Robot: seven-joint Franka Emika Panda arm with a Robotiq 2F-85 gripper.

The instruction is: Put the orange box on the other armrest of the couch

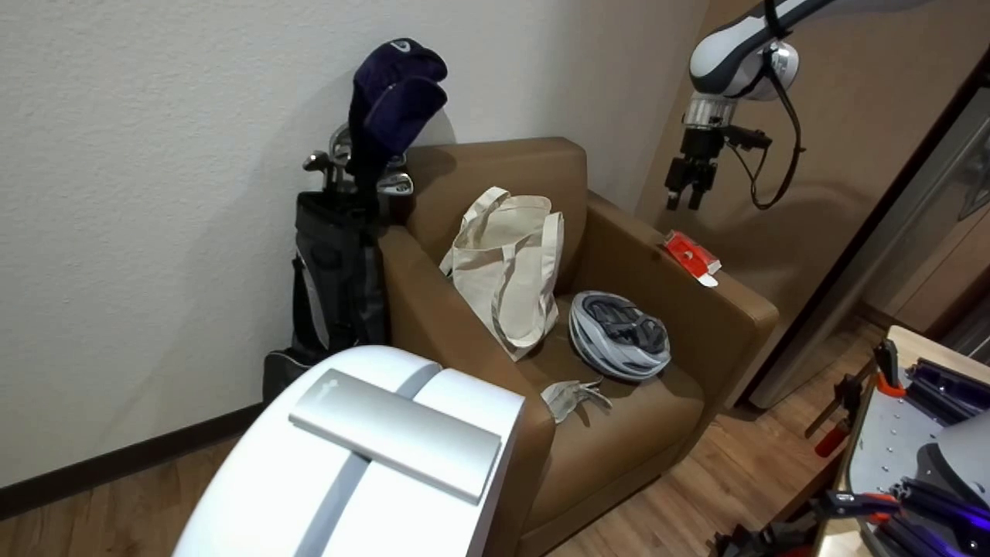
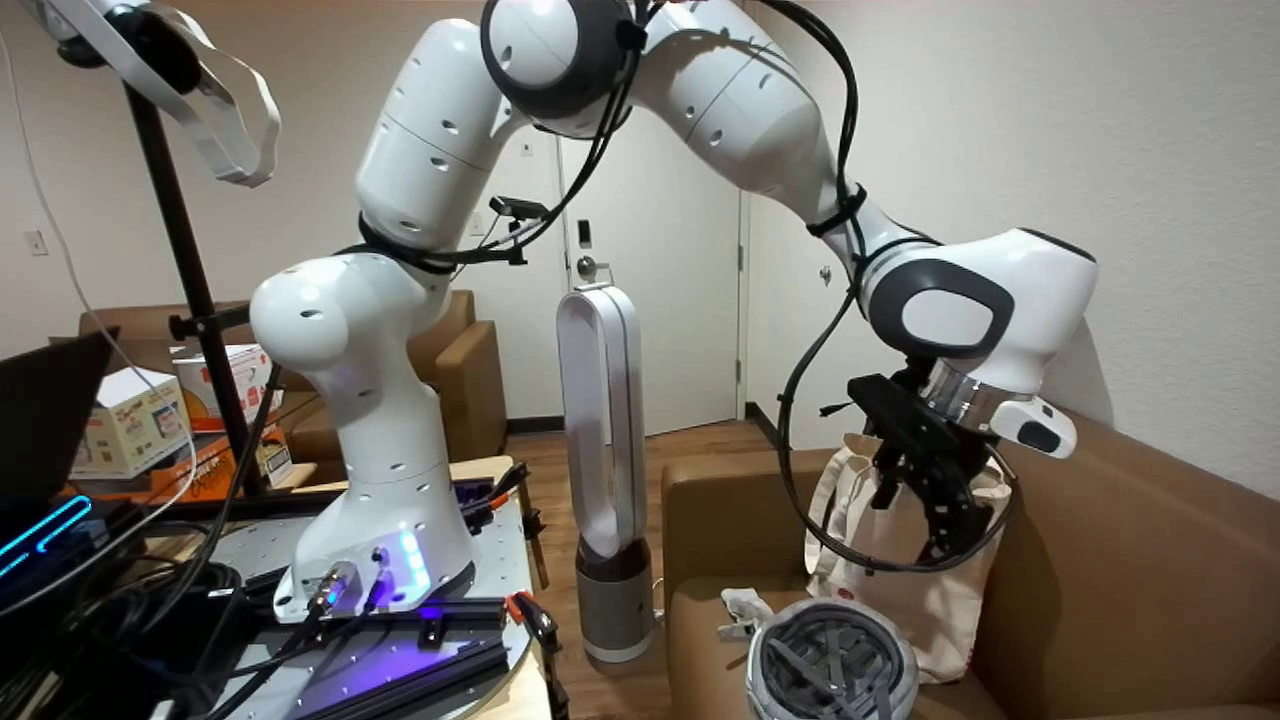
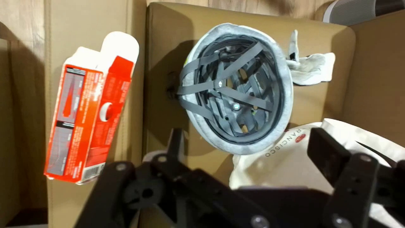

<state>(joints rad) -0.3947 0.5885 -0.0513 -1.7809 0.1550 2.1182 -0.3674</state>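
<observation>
The orange box (image 1: pixel 691 254) is a flat red-orange carton with an open white flap. It lies on the broad flat armrest (image 1: pixel 739 305) at viewer right of the tan-brown couch (image 1: pixel 611 441). In the wrist view the box (image 3: pixel 85 123) rests lengthwise on that armrest (image 3: pixel 88 22), left of the fingers. The matching armrest (image 1: pixel 441 309) is at viewer left; it also shows in an exterior view (image 2: pixel 745 485), where the box is out of view. My gripper (image 1: pixel 684 199) is open and empty, raised above the couch, apart from the box. It also shows in the wrist view (image 3: pixel 248 139).
A cream cloth bag (image 1: pixel 491 278) leans on the couch back. A grey helmet (image 3: pixel 237 85) and a pale glove (image 3: pixel 311 69) lie on the seat. A white fan (image 2: pixel 628 420) stands beside the viewer-left armrest. A golf bag (image 1: pixel 336 263) stands by the wall.
</observation>
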